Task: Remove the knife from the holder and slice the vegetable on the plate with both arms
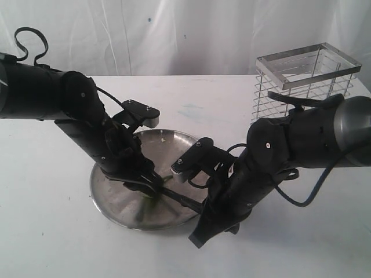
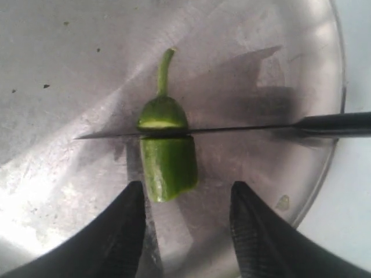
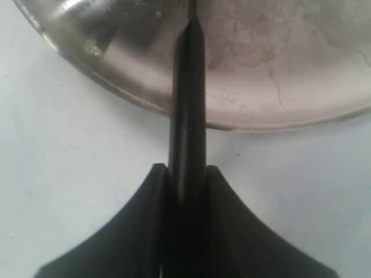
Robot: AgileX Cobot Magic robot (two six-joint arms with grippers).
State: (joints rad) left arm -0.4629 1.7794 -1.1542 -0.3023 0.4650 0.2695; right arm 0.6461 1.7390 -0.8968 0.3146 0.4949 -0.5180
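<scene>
The green vegetable [image 2: 168,165] lies on the steel plate [image 2: 69,58], its stem pointing away from my left gripper. The knife [image 2: 232,128] lies crosswise through it. Beyond the blade, the stem-end piece shows a pale cut face. My left gripper [image 2: 186,188] is open. Its fingertips [image 2: 134,194] stand either side of the near end of the vegetable without touching it. My right gripper [image 3: 186,171] is shut on the knife's dark handle [image 3: 188,98], just outside the plate's rim [image 3: 278,124]. In the exterior view the left gripper is over the plate and the right one is apart from it, at the front right of the plate [image 1: 116,200].
The silver wire holder [image 1: 307,75] stands at the back right of the white table, behind the right arm. The plate carries small specks and a pale scrap near its rim [image 2: 283,201]. White cloth hangs behind the table.
</scene>
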